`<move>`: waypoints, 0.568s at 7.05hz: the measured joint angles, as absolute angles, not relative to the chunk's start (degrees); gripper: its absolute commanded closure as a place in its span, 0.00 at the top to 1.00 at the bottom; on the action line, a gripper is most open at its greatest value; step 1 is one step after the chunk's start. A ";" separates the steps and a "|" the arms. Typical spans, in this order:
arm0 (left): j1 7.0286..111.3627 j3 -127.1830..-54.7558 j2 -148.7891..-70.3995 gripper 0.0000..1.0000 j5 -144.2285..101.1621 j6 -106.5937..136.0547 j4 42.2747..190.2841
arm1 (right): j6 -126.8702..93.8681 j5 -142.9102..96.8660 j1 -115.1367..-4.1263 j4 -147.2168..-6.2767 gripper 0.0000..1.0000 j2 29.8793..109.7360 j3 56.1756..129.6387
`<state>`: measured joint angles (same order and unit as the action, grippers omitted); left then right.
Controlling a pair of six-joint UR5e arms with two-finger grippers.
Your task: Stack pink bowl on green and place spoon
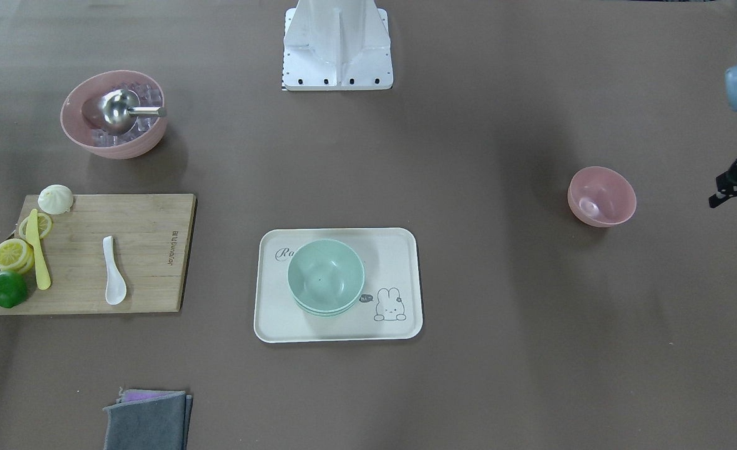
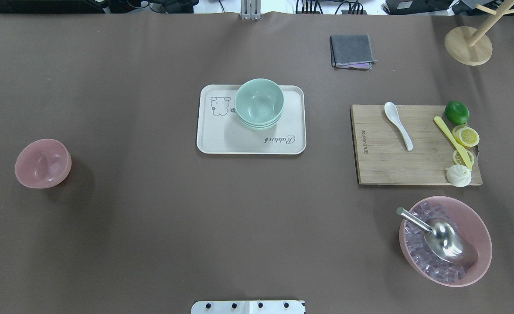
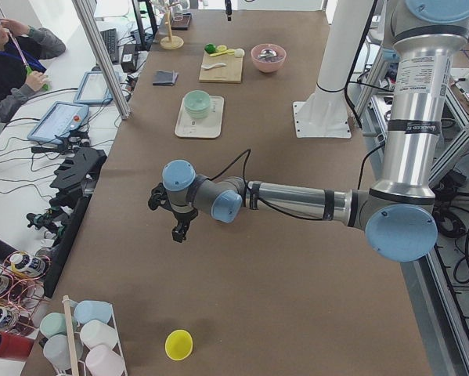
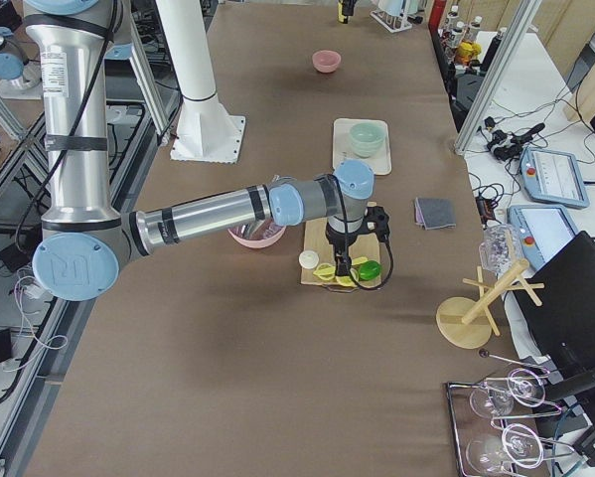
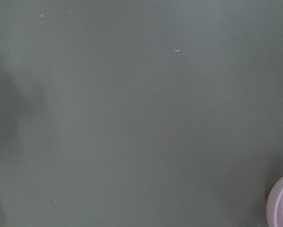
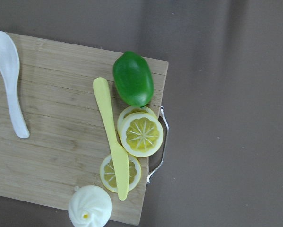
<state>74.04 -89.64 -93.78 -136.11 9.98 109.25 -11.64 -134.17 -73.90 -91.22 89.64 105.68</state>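
Brown matte covering spans the whole worktop (image 2: 152,226), and nothing on it looks begun. The small empty pink plastic bowl (image 2: 43,163) stands alone on the robot's left side, well apart from the stack of mint-green bowls (image 2: 259,102) on the cream rectangular rabbit-print tray (image 2: 213,139).

The left arm (image 3: 297,200) hangs near that bowl, which shows only at the lower right corner of its wrist view. Its jaws are wide open. They carry nothing.

The step is probably the first pick. It would go best by centring over the rim, pinching one wall, lifting clear, then lowering level into the top green bowl so it nests without nudging the stack.

The white curved soup spoon (image 2: 398,124) lies on the bamboo cutting board (image 2: 387,165). The right arm's jaws hover by the board's fruit end, also wide open.

A seated operator (image 3: 15,63) works at a side desk.
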 measured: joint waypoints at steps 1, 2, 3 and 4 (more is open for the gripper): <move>70.60 -89.59 -93.65 0.99 -136.05 15.24 112.50 | -14.90 -134.03 -71.77 -88.56 1.00 89.25 105.55; 67.29 -89.43 -93.27 0.98 -135.91 20.36 116.23 | -18.28 -133.79 -70.05 -85.81 1.00 89.23 105.40; 64.31 -89.19 -92.69 0.96 -135.67 23.99 119.29 | -20.20 -133.54 -69.04 -84.16 1.00 89.34 105.34; 62.16 -88.88 -92.23 0.75 -135.47 25.55 121.34 | -20.93 -133.38 -68.65 -83.53 1.00 89.41 105.31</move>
<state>62.16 -88.88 -92.23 -135.47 25.55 121.34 -20.93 -133.38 -68.65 -83.53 89.41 105.31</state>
